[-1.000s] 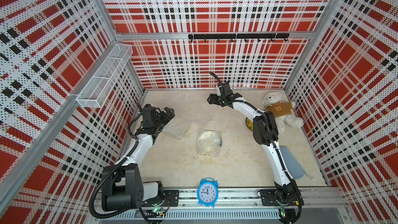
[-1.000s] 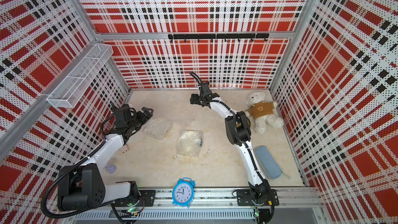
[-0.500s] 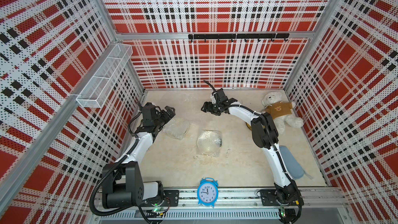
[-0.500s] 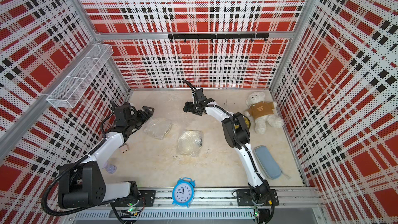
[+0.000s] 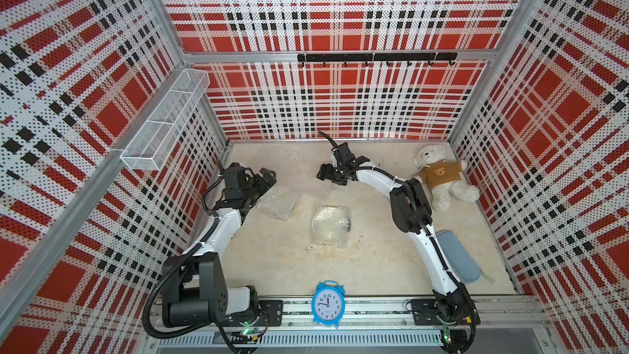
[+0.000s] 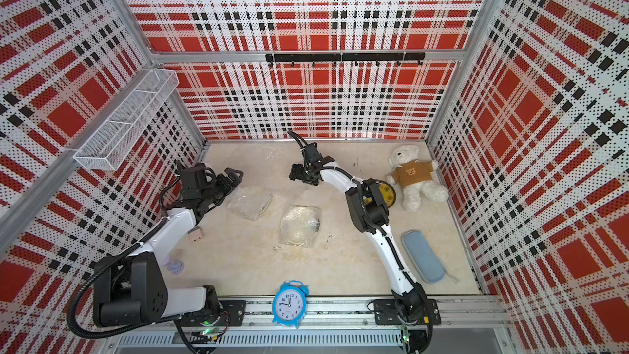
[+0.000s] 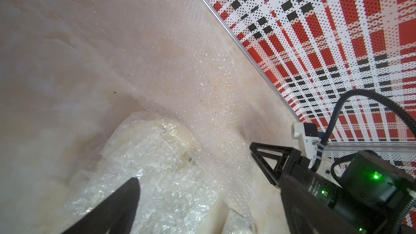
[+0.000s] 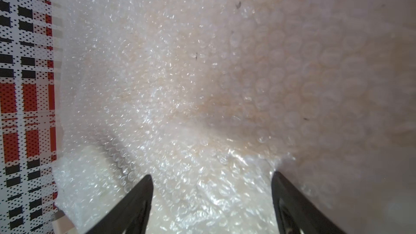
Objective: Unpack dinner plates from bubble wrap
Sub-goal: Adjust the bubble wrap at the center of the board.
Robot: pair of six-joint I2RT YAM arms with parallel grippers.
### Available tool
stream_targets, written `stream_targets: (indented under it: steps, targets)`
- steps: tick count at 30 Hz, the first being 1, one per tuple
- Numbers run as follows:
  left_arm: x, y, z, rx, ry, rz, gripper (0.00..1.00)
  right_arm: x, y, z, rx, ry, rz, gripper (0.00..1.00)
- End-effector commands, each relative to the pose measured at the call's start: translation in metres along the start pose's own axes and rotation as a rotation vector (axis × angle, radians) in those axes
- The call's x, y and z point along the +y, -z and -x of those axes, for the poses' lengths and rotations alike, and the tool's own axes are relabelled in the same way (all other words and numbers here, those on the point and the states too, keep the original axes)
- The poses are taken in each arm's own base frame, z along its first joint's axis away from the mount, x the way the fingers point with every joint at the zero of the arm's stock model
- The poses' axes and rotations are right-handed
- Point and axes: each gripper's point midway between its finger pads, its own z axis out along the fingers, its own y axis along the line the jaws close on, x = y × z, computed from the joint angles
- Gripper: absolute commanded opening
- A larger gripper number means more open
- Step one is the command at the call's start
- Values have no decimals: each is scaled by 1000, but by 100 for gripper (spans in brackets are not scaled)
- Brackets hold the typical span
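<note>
left gripper (image 5: 267, 180): centre left of a top view. its jaws are spread to full width with nothing between them. it hangs just beside the upper left edge of wrapped plate a (image 5: 279, 203), a cream plate enclosed in crinkled bubble wrap that lies on the table (image 5: 272, 267). in the left wrist view one finger (image 7: 117, 205) stands over this bundle; contact cannot be determined.

right gripper (image 5: 326, 174): upper centre of a top view. its jaws are wide apart and grip nothing. in the right wrist view its fingers (image 8: 135, 205) straddle a loose bubble wrap sheet (image 8: 168, 75), which lies spread flat on the table toward the rear wall. whether the tips touch the sheet cannot be determined.

wrapped plate b (image 5: 331, 224): centre of the frame, to the right of and slightly below wrapped plate a and apart from it. it is enclosed in wrap and clear of both grippers.

yellow plate (image 6: 388, 195): unwrapped, right of centre, partly hidden behind the right arm and just beside the teddy bear (image 6: 413, 175).

blue alarm clock (image 5: 328, 304): lower centre, at the front rail.

grey case (image 5: 457, 257): lower right.
</note>
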Motion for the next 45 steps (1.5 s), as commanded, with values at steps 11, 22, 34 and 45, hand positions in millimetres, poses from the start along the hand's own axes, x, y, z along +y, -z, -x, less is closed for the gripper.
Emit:
stream_targets:
  steps: [11, 22, 34, 45]
  targets:
    - [3, -1, 7, 1, 2, 3, 99, -59, -29, 42, -107, 50, -175, 84]
    - [9, -1, 5, 9, 16, 12, 99, -56, -24, 91, -234, 90, -91, 85]
    - [1, 3, 7, 11, 21, -17, 99, -1, 22, 119, -342, 160, 89, 87]
    - [-17, 29, -34, 109, -66, 7, 99, 22, 119, 81, -296, 136, 42, 96]
